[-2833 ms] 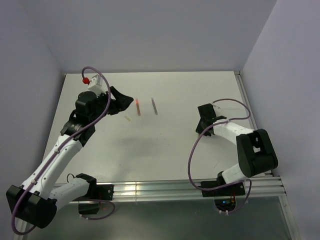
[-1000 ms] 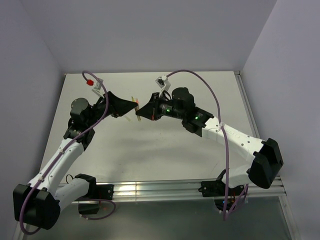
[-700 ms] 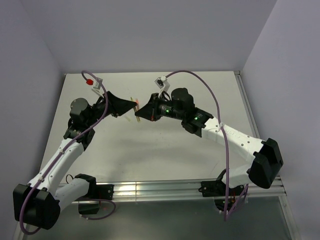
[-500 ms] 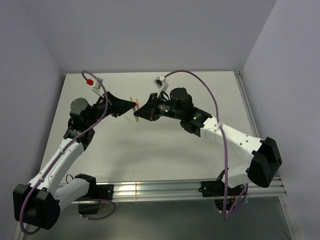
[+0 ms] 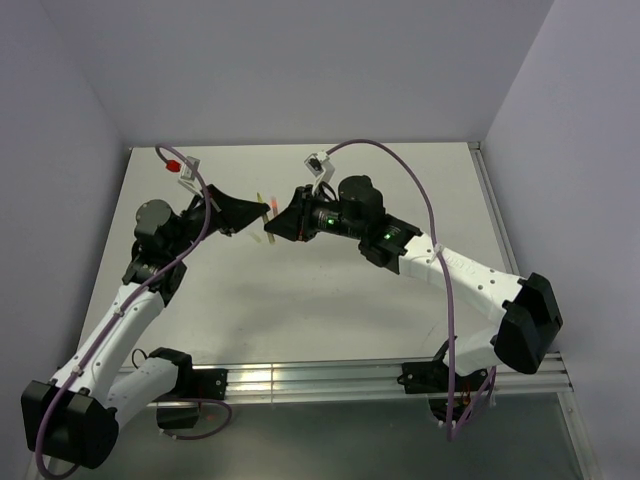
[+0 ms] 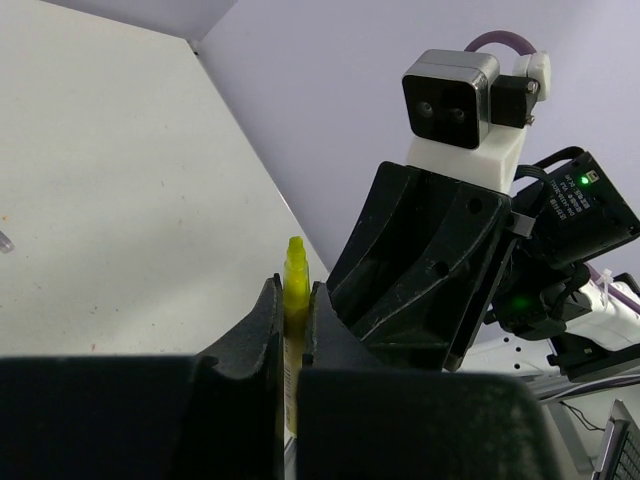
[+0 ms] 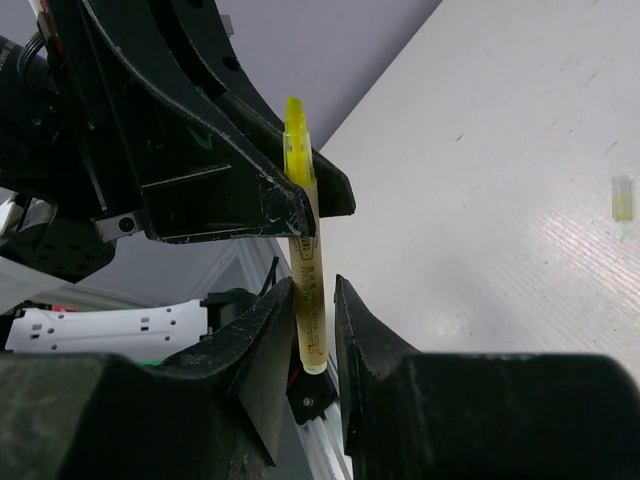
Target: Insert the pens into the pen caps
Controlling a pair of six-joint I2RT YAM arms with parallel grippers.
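Note:
Both grippers meet in the air over the far middle of the table. My left gripper [image 5: 266,208] [image 6: 293,287] is shut on the yellow-green pen [image 6: 295,262] [image 7: 303,235], which stands upright with its tip above the fingers. My right gripper [image 5: 275,226] [image 7: 312,300] sits around the pen's lower end, jaws slightly apart, with a gap showing on one side. A cream-yellow pen cap [image 7: 622,198] [image 5: 268,238] lies on the table below them. A bit of the orange-red pen [image 5: 272,207] shows behind the grippers. The other pen and caps are hidden.
The white table [image 5: 330,300] ends in a metal rail [image 5: 400,375] by the arm bases. Grey walls close the back and both sides. The right arm [image 5: 440,262] stretches diagonally across the table's middle, and its cable [image 5: 425,195] arcs above it.
The left jaws have closed on the pen that the right gripper held up. The right jaws have loosened around it. The left arm has shifted only slightly, but the right arm has come up and across to meet it.

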